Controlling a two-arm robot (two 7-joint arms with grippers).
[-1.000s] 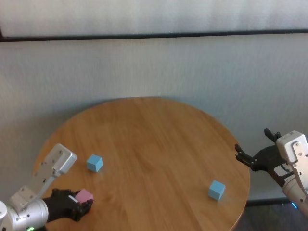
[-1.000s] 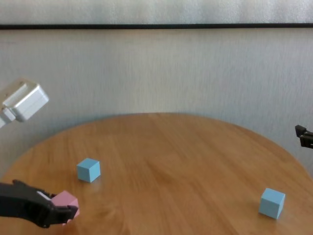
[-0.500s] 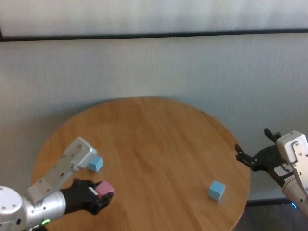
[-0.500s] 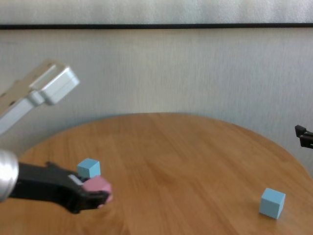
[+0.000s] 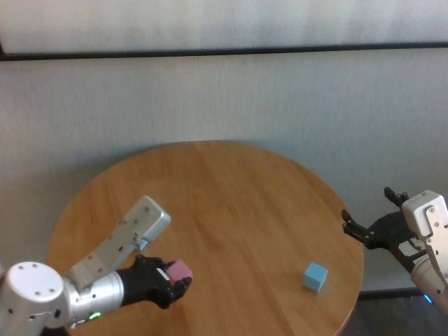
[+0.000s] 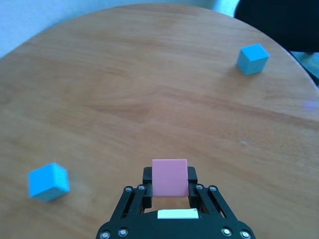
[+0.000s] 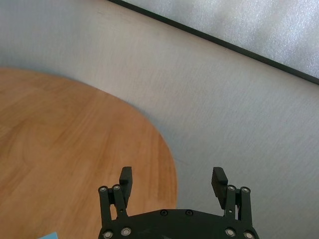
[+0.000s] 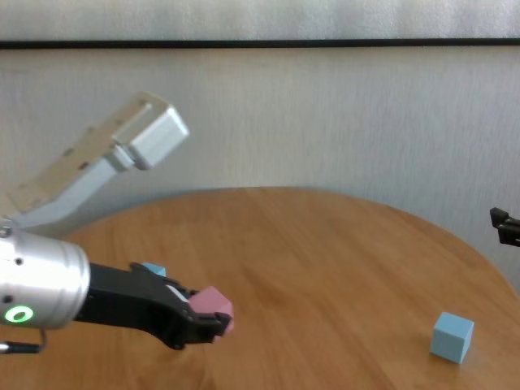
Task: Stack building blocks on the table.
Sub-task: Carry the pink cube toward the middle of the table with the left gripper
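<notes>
My left gripper (image 5: pixel 178 276) is shut on the pink block (image 5: pixel 179 269), holding it above the left part of the round wooden table (image 5: pixel 231 189). The left wrist view shows the pink block (image 6: pixel 170 178) squarely between the black fingers. One light blue block (image 6: pixel 48 181) rests on the table beside the left arm and is mostly hidden behind it in the chest view (image 8: pixel 149 269). The other light blue block (image 5: pixel 315 276) sits near the table's right edge. My right gripper (image 5: pixel 366 203) hovers open off that right edge, with nothing in it.
A pale wall with a dark strip rises behind the table (image 8: pixel 341 252). Bare wood lies between the two blue blocks, across the middle of the table. The left forearm (image 5: pixel 115 245) slants over the table's left side.
The left gripper has lifted the pink block off the table's near left edge and carried it right, toward the middle. The right arm has not moved.
</notes>
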